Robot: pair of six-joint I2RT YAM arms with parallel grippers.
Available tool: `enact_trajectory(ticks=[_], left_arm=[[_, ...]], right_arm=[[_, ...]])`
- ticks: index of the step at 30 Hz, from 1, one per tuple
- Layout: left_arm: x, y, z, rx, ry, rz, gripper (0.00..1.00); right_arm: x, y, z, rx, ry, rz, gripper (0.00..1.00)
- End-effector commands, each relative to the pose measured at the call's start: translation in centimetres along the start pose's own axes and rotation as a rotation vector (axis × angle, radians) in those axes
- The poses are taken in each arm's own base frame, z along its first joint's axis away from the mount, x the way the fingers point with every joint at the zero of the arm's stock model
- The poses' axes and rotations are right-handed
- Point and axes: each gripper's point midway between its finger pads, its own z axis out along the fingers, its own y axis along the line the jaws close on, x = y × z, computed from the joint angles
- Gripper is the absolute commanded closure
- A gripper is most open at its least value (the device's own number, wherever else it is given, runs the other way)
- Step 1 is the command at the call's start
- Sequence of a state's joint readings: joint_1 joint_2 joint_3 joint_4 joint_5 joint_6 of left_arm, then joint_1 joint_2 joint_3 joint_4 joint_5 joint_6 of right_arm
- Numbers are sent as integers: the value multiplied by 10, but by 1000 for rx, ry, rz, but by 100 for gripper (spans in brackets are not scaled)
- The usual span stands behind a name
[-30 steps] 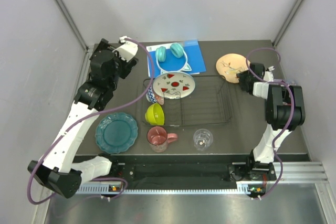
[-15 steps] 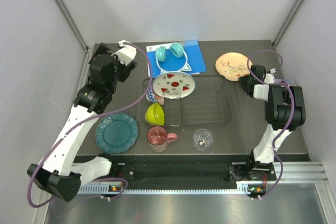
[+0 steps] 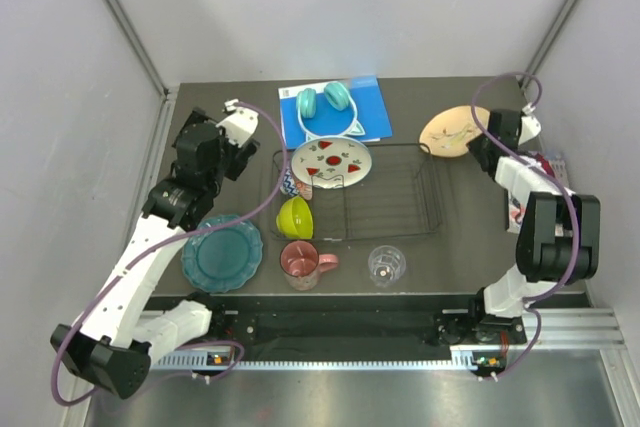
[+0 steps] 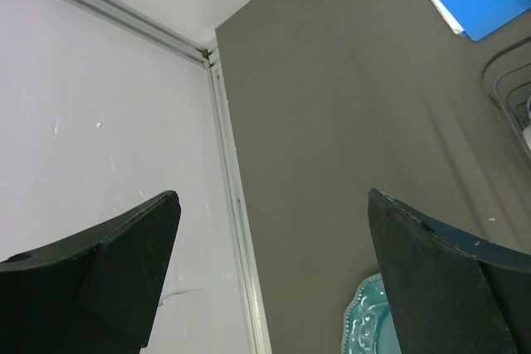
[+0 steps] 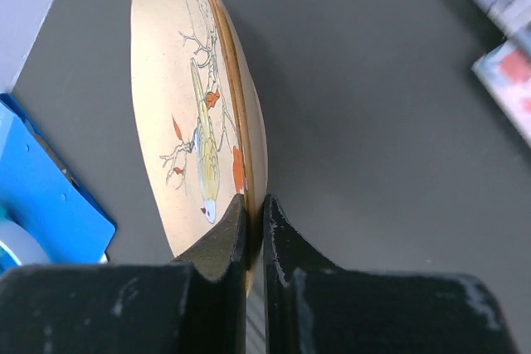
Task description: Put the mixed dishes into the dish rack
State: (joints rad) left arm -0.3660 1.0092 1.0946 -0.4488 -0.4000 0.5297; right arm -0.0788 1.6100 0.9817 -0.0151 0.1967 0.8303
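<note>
Dark grey worktop (image 3: 460,237) between pale walls is being viewed from above. A cream-orange floral plate (image 5: 187,122) is being held tilted on edge by the right end effector (image 5: 253,213), clamped on its rim, just beyond the far right corner of the black wire dish rack (image 3: 400,202). The left end effector (image 4: 274,271) is being held wide apart and empty, near the teal plate (image 3: 221,252). For a clean load, the floral plate is best being lowered edge-first between two tines.

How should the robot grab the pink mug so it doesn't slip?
Probably by the rim, from straight above. The pink mug stands upright with its mouth open, so one jaw can go inside and one outside. The rim's left side looks best: the handle sticks out right and the green bowl sits close behind.
</note>
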Motion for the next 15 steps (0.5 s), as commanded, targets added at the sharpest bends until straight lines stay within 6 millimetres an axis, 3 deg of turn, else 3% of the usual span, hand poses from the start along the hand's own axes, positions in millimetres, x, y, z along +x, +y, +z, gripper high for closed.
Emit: enact_trajectory(ticks=[1,7,8,10,14,15], left_arm=[[-4,3,-12,8,-16,-87,1],[-3,5,-19,13,-8,-127,1],[-2,5,-19,13,-7,-137,1],[1,4,-19,20,2,-145,1],[2,2,-15,29,11,-172,1],[1,0,-13,40,14,-176,1]], right_arm=[[-122,97,-72,-240,-308,-123,100],[-150,115,-128,-307,-385,-226,100],[-156,120,-145,-331,-405,-239,100],[-156,122,-163,-340,-421,-296,100],[-158,131,-224,-432,-477,-371,100],[-145,141,-235,-484,-459,-401,100]])
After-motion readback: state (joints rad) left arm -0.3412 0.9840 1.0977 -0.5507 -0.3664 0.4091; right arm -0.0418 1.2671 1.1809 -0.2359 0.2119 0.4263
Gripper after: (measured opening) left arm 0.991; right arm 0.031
